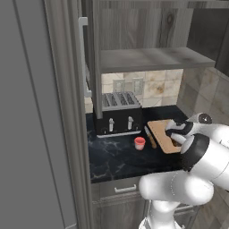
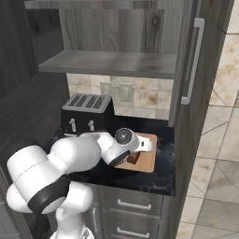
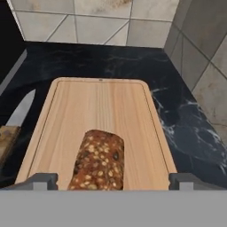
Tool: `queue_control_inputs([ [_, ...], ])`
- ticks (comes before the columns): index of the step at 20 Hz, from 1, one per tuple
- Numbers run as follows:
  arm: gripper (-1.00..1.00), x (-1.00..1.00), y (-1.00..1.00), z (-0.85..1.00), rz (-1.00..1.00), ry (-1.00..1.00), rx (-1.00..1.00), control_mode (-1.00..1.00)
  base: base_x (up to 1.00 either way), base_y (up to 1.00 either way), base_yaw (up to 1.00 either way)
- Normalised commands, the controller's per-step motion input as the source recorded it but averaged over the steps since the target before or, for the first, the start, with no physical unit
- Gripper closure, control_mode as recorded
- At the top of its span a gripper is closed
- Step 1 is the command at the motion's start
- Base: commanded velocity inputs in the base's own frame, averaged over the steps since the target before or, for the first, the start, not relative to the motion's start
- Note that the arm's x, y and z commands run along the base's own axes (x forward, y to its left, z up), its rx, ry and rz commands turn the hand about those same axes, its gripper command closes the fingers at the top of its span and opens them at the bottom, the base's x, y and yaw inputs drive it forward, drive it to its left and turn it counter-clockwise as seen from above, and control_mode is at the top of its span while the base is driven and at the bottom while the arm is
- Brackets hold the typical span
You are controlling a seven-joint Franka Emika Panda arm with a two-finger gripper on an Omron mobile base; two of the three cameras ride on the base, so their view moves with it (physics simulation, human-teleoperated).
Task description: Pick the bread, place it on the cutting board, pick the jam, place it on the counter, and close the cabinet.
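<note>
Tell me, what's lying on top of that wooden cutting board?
A dark, seeded piece of bread lies on the cutting board, between the open gripper fingertips. The rest of the board in the hand view is bare. The bread's near end is hidden by the grey gripper housing.

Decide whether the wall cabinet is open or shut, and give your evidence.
Open. The cabinet shows its bare grey shelf, and its door stands swung outward, edge-on.

Black four-slot toaster (image 1: 117,115); wooden-handled knife (image 1: 150,137) beside it; two wall outlets (image 1: 127,85) behind
</note>
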Motion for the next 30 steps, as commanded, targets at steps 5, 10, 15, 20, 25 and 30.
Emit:
queue_control_inputs([
  [5, -1.00, -0.18, 0.00, 0.10, 0.00, -0.12, 0.00, -1.00, 0.00, 0.00, 0.00],
  [10, -1.00, -0.12, 0.00, 0.12, 0.00, -0.12, 0.00, -1.00, 0.00, 0.00, 0.00],
  [15, -1.00, -0.09, 0.00, 0.18, 0.00, -0.10, 0.00, -1.00, 0.00, 0.00, 0.00],
  [20, -1.00, -0.05, 0.00, 0.24, 0.00, -0.08, 0.00, -1.00, 0.00, 0.00, 0.00],
  [25, -1.00, -0.04, -0.01, 0.31, 0.00, -0.05, 0.00, -1.00, 0.00, 0.00, 0.00],
  [30, -1.00, -0.10, 0.00, 0.31, 0.00, -0.04, 0.00, -1.00, 0.00, 0.00, 0.00],
])
